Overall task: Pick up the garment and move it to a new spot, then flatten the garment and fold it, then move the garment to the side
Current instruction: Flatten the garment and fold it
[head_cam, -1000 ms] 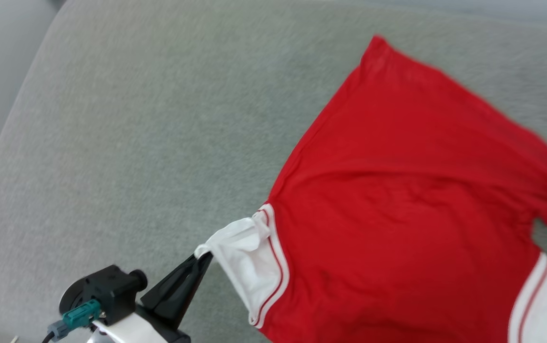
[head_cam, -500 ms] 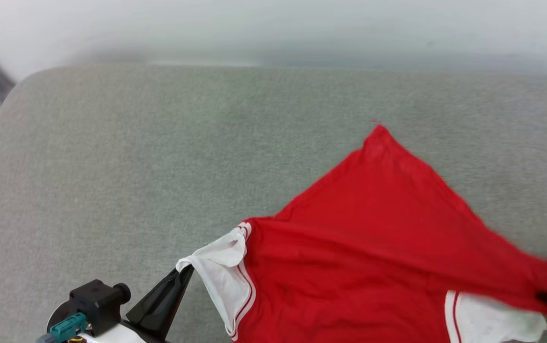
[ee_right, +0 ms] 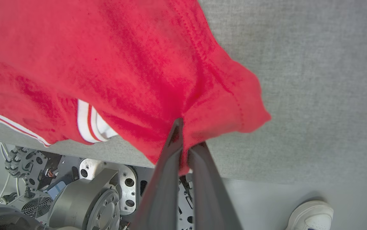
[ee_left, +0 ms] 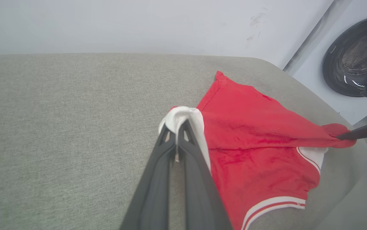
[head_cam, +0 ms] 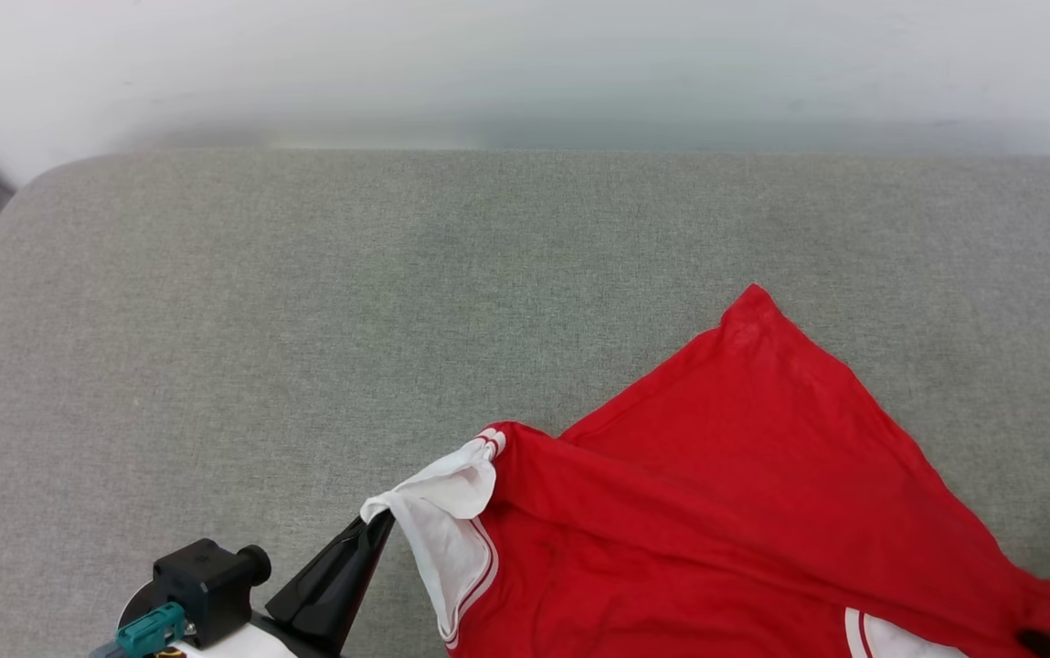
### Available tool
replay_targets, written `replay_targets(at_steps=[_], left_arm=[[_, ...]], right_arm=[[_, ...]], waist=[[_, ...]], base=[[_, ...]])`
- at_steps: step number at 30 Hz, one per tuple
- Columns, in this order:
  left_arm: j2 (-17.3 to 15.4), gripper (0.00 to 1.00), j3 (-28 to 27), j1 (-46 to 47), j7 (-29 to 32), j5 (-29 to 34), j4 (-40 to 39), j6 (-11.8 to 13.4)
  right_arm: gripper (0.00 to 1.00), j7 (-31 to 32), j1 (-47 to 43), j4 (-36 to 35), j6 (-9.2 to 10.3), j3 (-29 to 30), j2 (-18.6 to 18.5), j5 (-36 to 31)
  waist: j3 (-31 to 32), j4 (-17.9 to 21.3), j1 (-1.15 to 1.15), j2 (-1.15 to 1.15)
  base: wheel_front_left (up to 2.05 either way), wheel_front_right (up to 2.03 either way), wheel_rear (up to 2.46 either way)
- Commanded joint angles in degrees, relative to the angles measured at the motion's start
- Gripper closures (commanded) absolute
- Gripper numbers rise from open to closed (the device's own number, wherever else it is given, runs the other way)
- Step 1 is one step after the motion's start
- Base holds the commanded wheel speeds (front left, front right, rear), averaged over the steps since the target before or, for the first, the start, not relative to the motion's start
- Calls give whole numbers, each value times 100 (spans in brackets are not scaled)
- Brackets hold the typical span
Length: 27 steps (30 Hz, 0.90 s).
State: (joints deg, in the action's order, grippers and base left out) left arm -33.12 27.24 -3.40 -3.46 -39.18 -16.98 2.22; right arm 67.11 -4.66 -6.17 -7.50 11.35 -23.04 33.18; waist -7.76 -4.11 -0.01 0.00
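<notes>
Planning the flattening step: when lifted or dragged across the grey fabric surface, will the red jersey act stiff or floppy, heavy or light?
Probably very floppy: the jersey sags in folds between the left gripper on its white sleeve and the right gripper on a red edge. Likely light, as small pinches hold it. It may catch on the textured surface.

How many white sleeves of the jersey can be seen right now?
2. One sleeve is pinched in the left gripper. The other sleeve peeks out from under the folded red body of the garment near the right gripper, partly hidden.
</notes>
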Motion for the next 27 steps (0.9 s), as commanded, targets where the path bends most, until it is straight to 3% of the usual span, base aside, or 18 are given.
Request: replay_targets(at_steps=[1,8,14,27], left_arm=[[24,100,-1,32,8,-3,-26,17],[-18,100,25,162,53,33,-179,-14],[-1,100,107,393,107,152,-378,-64],[282,100,427,1020,194,364,-593,-257]], right_arm=[[0,-52,76,-30,2,-31,-40,31],[0,182,651,-493,2,-219,-342,408],[0,484,1644,-807,2,-409,-366,471],[0,637,3581,292,2,-1034,-216,-302]], waist=[[-10,-4,1,0],[-208,-142,1,0],[-619,-455,1,0],[-1538,-1391,1,0]], base=[[0,0,0],[0,0,0],[0,0,0],[0,0,0]])
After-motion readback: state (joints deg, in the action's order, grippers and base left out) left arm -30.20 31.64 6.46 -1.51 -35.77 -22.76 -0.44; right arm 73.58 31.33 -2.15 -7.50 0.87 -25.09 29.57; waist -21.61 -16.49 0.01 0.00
